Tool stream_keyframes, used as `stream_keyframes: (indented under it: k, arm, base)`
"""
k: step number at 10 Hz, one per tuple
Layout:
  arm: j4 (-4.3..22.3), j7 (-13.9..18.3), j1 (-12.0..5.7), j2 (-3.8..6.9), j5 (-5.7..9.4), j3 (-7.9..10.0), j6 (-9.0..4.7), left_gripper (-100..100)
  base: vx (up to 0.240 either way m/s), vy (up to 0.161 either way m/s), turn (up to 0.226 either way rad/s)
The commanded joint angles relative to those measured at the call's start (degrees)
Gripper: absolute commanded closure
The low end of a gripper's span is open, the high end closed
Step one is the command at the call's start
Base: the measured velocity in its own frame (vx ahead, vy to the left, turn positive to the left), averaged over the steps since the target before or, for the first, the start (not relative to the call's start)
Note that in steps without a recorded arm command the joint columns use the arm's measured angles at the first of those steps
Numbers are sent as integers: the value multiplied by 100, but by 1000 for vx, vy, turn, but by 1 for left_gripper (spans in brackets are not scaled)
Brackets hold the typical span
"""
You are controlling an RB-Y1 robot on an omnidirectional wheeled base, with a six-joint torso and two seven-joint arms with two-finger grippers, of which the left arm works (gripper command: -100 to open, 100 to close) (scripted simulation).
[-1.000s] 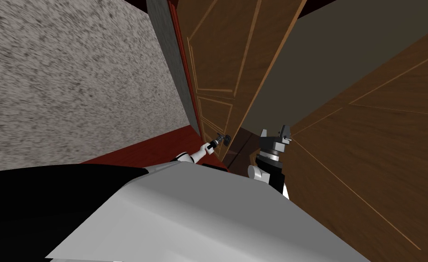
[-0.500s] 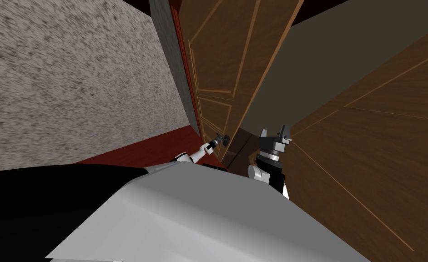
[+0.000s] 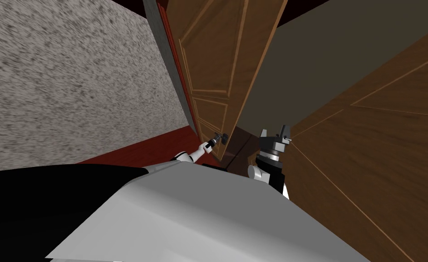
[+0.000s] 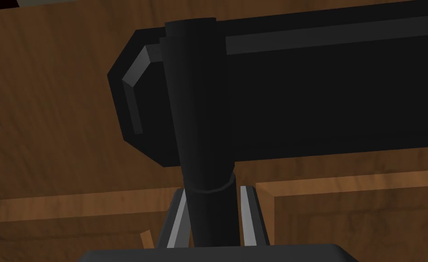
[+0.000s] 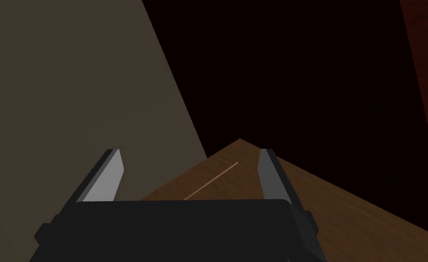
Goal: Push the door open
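A brown panelled door [image 3: 217, 68] stands ajar ahead of me, its free edge turned away. Its black lever handle [image 3: 224, 136] sits low on the leaf. My left gripper [image 3: 218, 136] reaches to it at arm's length. In the left wrist view the handle's black stem [image 4: 203, 136] runs between my two fingers [image 4: 178, 220], which press its sides, and the lever bar [image 4: 308, 91] lies across in front of the wood. My right gripper [image 3: 277, 132] is held up by the right-hand wooden panel, and its fingers [image 5: 110, 173] are open with nothing between them.
A speckled grey wall [image 3: 72, 82] and a red door frame [image 3: 181, 86] close off the left. A second brown panelled surface [image 3: 372, 163] runs close along my right. A plain grey-brown wall [image 3: 340, 54] shows past the door's edge. The floor [image 3: 140, 150] is dark red.
The door leaf has swung a little farther away from me, its free edge shifting left in the head view. My left gripper stayed on the handle. The right arm is unchanged.
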Motion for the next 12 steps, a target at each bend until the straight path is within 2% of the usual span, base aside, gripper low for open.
stream_keyframes:
  k: [1, 8, 12]
  arm:
    - [-72, -90, 31, 86, 33, 169, 58, 100]
    - [-18, -332, 23, 155, 136, 620, 108, 100]
    - [7, -443, 20, 150, 184, 826, 131, 100]
  base:
    - [106, -163, 41]
    - [115, -149, 59]
    - [92, -100, 43]
